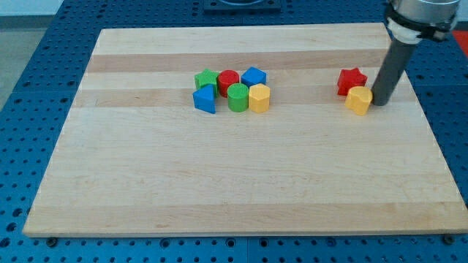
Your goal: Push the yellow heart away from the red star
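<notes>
The yellow heart (358, 100) lies on the wooden board at the view's right. It touches the lower right side of the red star (352, 81), which sits just above it. My tip (380, 102) rests on the board right next to the heart's right side, touching it or nearly so. The dark rod rises from there toward the view's top right corner.
A cluster of blocks sits left of the board's centre: a green star (206, 79), a red cylinder (228, 81), a blue block (254, 76), a blue triangle (205, 98), a green cylinder (238, 96) and a yellow hexagon (259, 97). The board's right edge (431, 124) is near my tip.
</notes>
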Robot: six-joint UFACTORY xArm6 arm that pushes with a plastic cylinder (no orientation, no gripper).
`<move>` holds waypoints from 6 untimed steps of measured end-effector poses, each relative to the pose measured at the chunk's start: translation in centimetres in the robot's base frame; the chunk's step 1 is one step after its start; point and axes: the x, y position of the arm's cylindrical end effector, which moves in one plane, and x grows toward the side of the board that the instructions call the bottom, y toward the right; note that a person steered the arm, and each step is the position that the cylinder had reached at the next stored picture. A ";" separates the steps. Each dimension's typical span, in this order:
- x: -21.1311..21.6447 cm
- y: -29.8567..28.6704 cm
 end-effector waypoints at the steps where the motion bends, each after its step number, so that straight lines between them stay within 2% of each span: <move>1: 0.0 -2.2; 2: 0.0 -4.9; 5: 1.4 -6.4; 6: 1.9 -8.5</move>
